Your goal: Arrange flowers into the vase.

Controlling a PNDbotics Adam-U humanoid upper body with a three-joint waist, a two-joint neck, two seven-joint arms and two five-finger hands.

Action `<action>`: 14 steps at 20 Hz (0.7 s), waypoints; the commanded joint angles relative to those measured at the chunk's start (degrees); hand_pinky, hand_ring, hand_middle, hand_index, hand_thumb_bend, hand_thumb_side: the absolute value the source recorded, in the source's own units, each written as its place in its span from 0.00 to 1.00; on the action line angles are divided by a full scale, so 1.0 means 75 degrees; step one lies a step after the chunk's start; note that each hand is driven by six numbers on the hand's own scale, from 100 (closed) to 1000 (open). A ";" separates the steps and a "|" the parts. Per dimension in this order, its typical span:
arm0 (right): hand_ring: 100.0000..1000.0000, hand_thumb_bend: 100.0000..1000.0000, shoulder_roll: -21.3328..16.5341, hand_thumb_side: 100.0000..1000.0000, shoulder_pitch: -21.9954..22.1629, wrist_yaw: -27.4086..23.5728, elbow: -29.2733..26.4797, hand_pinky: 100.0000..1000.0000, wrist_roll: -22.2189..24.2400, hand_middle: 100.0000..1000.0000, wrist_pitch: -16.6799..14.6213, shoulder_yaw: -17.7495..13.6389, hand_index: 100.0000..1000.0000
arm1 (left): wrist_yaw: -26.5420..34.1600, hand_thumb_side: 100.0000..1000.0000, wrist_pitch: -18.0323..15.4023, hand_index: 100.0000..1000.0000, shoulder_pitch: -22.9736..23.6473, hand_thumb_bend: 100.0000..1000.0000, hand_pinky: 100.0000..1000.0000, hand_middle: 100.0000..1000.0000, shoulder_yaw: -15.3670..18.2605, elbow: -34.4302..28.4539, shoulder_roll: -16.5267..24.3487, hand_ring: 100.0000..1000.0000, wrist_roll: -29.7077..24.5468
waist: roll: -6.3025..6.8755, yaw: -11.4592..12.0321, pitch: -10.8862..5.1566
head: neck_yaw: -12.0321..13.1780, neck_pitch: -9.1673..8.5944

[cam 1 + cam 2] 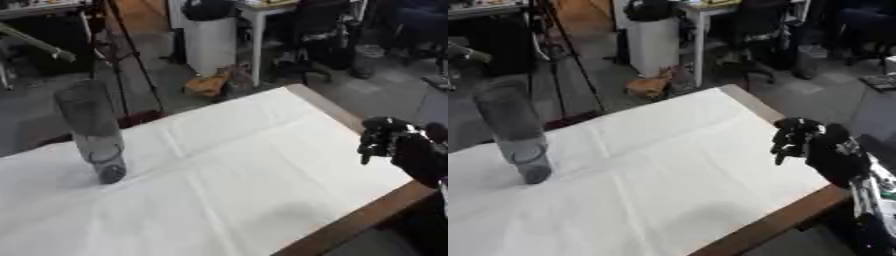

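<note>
Beside table edge [367, 215], curled right hand [802, 142]

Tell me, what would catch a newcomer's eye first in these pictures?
Probably the tall, clear, grey-tinted vase, standing empty at the left of the white-covered table; no flowers show anywhere. Next, the robot's black right hand, raised over the table's right edge with fingers curled and holding nothing.

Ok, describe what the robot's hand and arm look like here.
Only the right hand shows: black all over, bulky, with thick jointed fingers. Below it, the right arm has silver metal parts and black casing. No markings can be made out. The left hand is out of view.
</note>
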 commanded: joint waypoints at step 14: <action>0.56 0.80 -0.0231 0.68 -0.0082 0.0065 -0.0142 0.45 -0.0009 0.55 -0.0018 -0.0064 0.77 | -0.0348 0.18 0.0338 0.03 -0.0120 0.00 0.00 0.00 -0.0150 0.0121 0.0338 0.00 -0.0205 | 0.0170 0.0034 -0.0061 | 0.1676 -0.0297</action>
